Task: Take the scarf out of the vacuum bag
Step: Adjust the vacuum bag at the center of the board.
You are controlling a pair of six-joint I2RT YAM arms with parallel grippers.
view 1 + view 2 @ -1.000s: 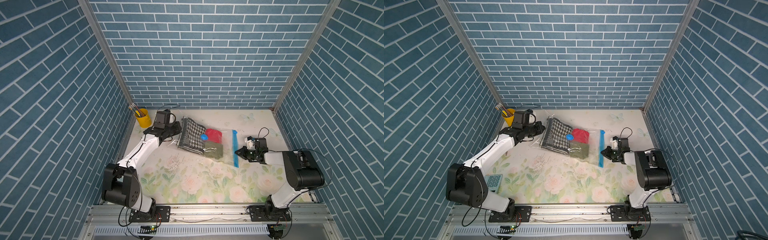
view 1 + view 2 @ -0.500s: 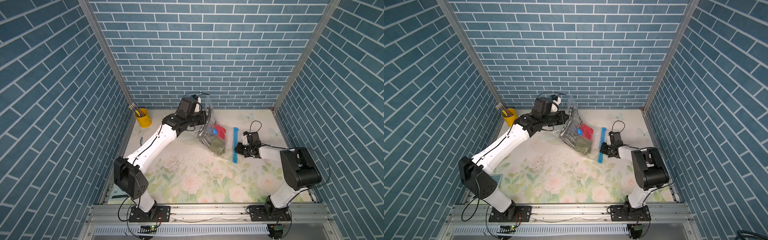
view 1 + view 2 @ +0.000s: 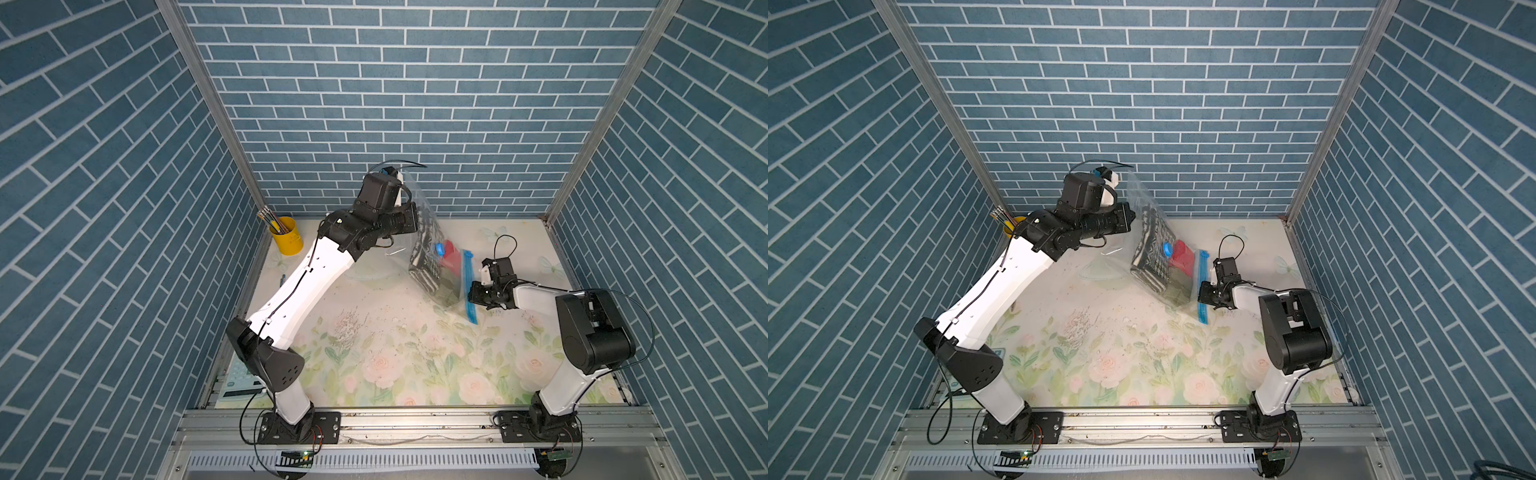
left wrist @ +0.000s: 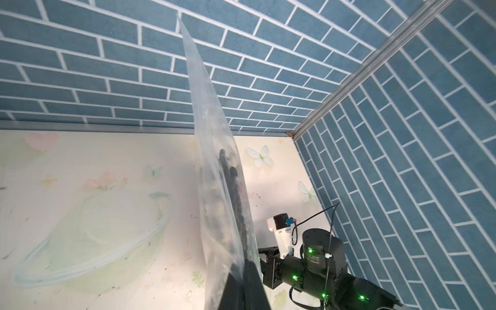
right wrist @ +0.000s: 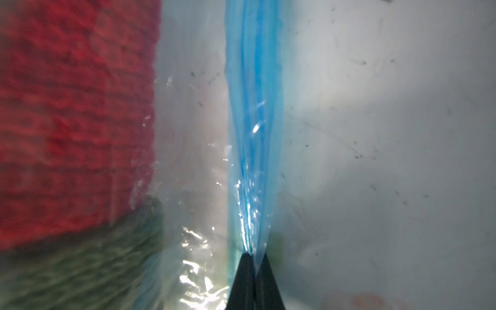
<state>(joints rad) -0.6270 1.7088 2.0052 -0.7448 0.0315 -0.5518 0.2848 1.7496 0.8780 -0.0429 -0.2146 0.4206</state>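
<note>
The clear vacuum bag [image 3: 419, 195] hangs steeply tilted above the mat at the back middle. My left gripper [image 3: 415, 217] is shut on its raised end; in the left wrist view the plastic [image 4: 214, 161] rises from the shut jaws. The black-and-white scarf [image 3: 424, 259] lies inside the bag, beside the blue valve cap [image 3: 438, 249]. My right gripper [image 3: 471, 293] is shut on the light-blue zip strip [image 3: 468, 286] at the bag's low end. In the right wrist view the strip [image 5: 252, 134] runs into the gripper [image 5: 251, 257].
A red knit [image 3: 1181, 254] and an olive-green knit [image 3: 1179, 291] sit in the bag near the zip strip. A yellow cup of pencils [image 3: 286, 235] stands at the back left. A calculator [image 3: 237, 380] lies by the left arm's base. Brick walls close three sides.
My left gripper has lifted the bag's end off the mat and carried it up and right. The bag went from flat to steeply tilted. My right gripper stays on the zip strip.
</note>
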